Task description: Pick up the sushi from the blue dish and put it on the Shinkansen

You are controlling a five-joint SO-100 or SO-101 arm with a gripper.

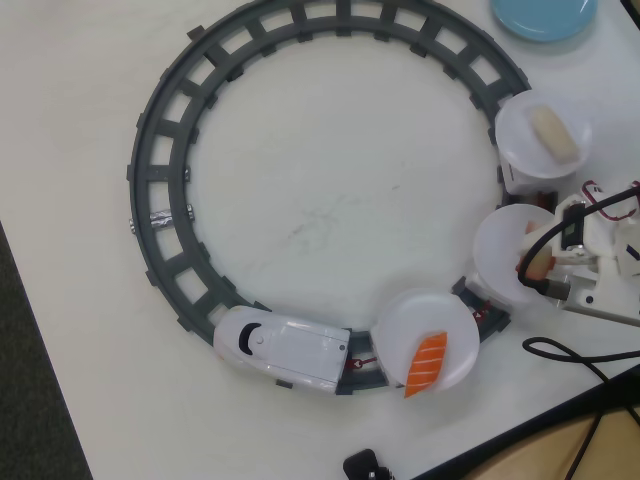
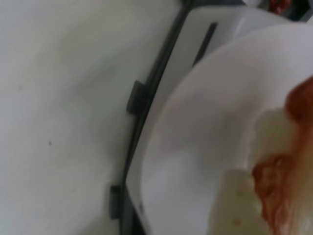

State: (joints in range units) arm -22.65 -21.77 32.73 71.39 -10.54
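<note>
The white Shinkansen (image 1: 280, 350) stands on the grey ring track (image 1: 160, 130) at the bottom, pulling three cars topped with white plates. My gripper (image 1: 537, 262) is over the right side of the middle plate (image 1: 500, 245) and is shut on the red-pink sushi (image 1: 541, 264), low over the plate. In the wrist view the sushi (image 2: 276, 191) sits beside a cream fingertip (image 2: 237, 208) just above the plate (image 2: 205, 142); the view is blurred. The blue dish (image 1: 545, 15) at the top right is empty.
The plate nearest the train (image 1: 420, 315) holds an orange salmon piece (image 1: 427, 363). The last plate (image 1: 520, 125) holds a beige piece (image 1: 555, 132). Black cables (image 1: 575, 360) trail at the lower right near the table edge. The track edge (image 2: 139, 98) shows beside the car.
</note>
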